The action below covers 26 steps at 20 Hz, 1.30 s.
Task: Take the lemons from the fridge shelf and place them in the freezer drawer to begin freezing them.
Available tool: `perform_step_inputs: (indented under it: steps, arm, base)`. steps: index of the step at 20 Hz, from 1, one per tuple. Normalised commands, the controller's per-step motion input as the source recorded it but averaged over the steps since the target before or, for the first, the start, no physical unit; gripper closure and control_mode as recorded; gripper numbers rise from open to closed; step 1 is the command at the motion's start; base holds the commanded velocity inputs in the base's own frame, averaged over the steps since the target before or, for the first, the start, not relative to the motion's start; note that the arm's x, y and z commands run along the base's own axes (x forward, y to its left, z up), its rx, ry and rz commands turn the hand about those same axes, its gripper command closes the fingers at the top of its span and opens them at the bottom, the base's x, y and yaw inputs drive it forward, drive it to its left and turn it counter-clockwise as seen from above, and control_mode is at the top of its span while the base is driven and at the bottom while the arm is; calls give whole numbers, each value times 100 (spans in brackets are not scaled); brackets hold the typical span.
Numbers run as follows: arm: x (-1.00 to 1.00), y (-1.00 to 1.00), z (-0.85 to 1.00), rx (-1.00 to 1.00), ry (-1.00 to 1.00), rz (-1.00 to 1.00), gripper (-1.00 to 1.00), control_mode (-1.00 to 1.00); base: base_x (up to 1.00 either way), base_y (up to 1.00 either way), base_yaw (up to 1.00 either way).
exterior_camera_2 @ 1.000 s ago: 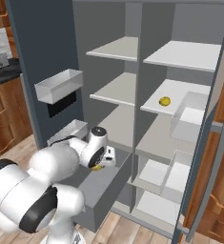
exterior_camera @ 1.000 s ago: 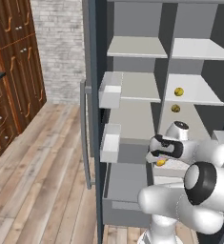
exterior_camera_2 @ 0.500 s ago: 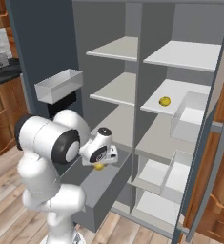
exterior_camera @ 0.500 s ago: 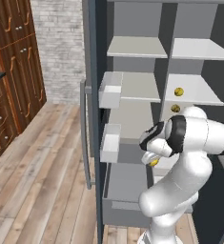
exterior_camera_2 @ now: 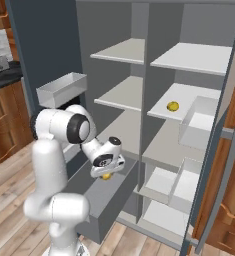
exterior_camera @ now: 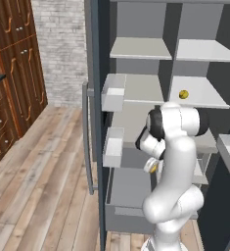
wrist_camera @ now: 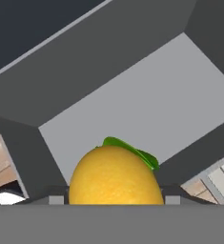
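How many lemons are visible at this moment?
2. One lemon sits on the right-hand fridge shelf; the other is held in the gripper above the open freezer drawer. Others may be hidden.

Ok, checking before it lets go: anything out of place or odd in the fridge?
Nothing stands out. The gripper holds one lemon above the open freezer drawer; the other lemon sits on its shelf. Nothing is spilled or askew.

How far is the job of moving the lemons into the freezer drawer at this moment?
Done: the wide dark-grey freezer drawer stands pulled open, and no lemon lies on the part of its floor that shows. In hand: the tool is shut on a small round yellow lemon, held over the drawer. Left: releasing it there, then fetching the second yellow lemon from the white shelf.
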Motion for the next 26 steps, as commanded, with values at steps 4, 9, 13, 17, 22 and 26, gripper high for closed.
perform_step_inputs:
  steps: [4, 9, 13, 17, 22, 26]
  arm:
    - [46, 0, -25, 0, 0, 18, 100, -100]
    - [42, 0, 0, 1, 0, 15, 100, -100]
    - [17, 0, -21, 0, 0, 12, 100, -100]
    - [0, 0, -39, 0, 0, 7, 100, -100]
    - [-5, 8, -41, 0, -1, 3, 100, -100]
    - [-13, 18, -36, 0, 0, 1, 100, -100]
  base:
    - [0, 0, 0]
    - [0, 0, 0]
    - [0, 0, 0]
    - [0, 0, 0]
    - [0, 0, 0]
    - [0, 0, 0]
